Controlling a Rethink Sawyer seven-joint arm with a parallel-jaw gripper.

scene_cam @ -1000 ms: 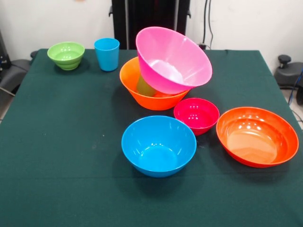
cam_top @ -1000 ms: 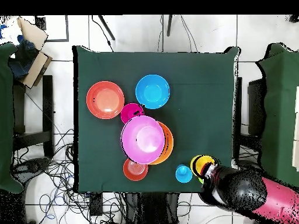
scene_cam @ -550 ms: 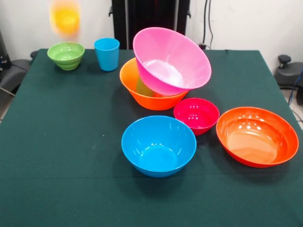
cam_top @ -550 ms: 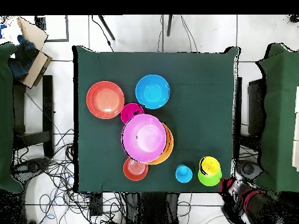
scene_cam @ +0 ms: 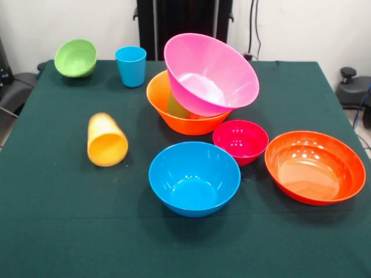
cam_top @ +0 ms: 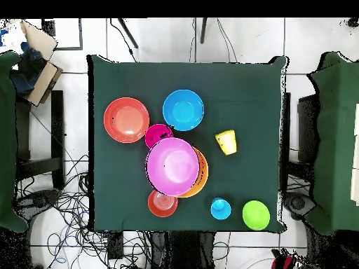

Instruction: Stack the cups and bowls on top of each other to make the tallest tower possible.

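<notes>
The tower is a big pink bowl (scene_cam: 210, 72) (cam_top: 172, 166) leaning tilted inside the big orange bowl (scene_cam: 185, 123) (cam_top: 204, 172), with a green cup (scene_cam: 177, 108) showing under it. A yellow-orange cup (scene_cam: 106, 140) (cam_top: 226, 142) lies on its side on the cloth, mouth towards the front camera. Near the robot's side of the table, the small green bowl (scene_cam: 75, 58) (cam_top: 256, 214) stands tipped next to the upright blue cup (scene_cam: 131, 65) (cam_top: 220, 208). The gripper does not show in the front view; the overhead view shows it off the table, with a red scrap of the arm (cam_top: 284, 262).
A medium blue bowl (scene_cam: 194, 178) (cam_top: 183, 110), a small magenta bowl (scene_cam: 240, 141) (cam_top: 157, 133) and a wide red-orange bowl (scene_cam: 315, 167) (cam_top: 126, 120) stand upright on the green-clothed table (scene_cam: 58, 231) (cam_top: 252, 84). A small orange-red bowl (cam_top: 163, 203) sits beside the tower.
The yellow-orange cup, earlier over the green bowl, now lies on its side nearer the table's middle. The green bowl has tipped. The arm has drawn back off the table.
</notes>
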